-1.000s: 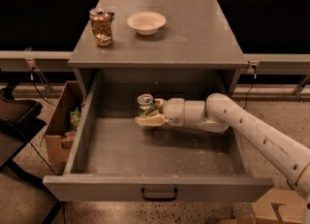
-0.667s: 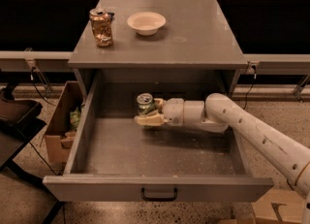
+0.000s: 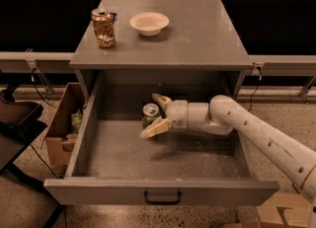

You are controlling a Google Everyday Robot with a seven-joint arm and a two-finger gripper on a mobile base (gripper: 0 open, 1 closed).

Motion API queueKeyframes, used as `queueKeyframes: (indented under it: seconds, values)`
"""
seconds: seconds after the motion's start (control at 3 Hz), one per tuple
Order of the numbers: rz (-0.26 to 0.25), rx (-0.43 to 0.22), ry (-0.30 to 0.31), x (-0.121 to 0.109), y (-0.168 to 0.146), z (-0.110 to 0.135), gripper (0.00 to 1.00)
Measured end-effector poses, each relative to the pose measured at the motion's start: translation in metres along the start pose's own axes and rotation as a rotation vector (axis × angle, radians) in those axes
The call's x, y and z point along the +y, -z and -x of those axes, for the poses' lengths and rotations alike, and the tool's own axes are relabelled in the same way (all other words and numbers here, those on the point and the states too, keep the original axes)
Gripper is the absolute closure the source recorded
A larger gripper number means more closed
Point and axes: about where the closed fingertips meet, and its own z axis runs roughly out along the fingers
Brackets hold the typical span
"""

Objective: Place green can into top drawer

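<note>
The green can (image 3: 150,115) stands upright on the speckled floor of the open top drawer (image 3: 163,191), near the drawer's back middle. My gripper (image 3: 157,113) reaches in from the right on a white arm. Its fingers are spread, one behind the can (image 3: 161,98) and one in front of it (image 3: 154,129). The gripper is open around the can, with a gap showing only on the rear finger's side.
An orange-gold can (image 3: 103,27) and a white bowl (image 3: 149,23) sit on the cabinet top (image 3: 197,39). A cardboard box (image 3: 61,133) stands on the floor to the left of the drawer, and a dark chair (image 3: 15,123) is further left.
The can has come down a little onto the drawer floor. The fingers have spread apart from it; the rear finger now shows behind the can.
</note>
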Motion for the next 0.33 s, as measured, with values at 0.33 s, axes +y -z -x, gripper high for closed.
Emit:
queueKeyframes:
  seconds: [0.33]
  values:
    - [0.000,0.000,0.000,0.0000,0.0000,0.0000,0.00]
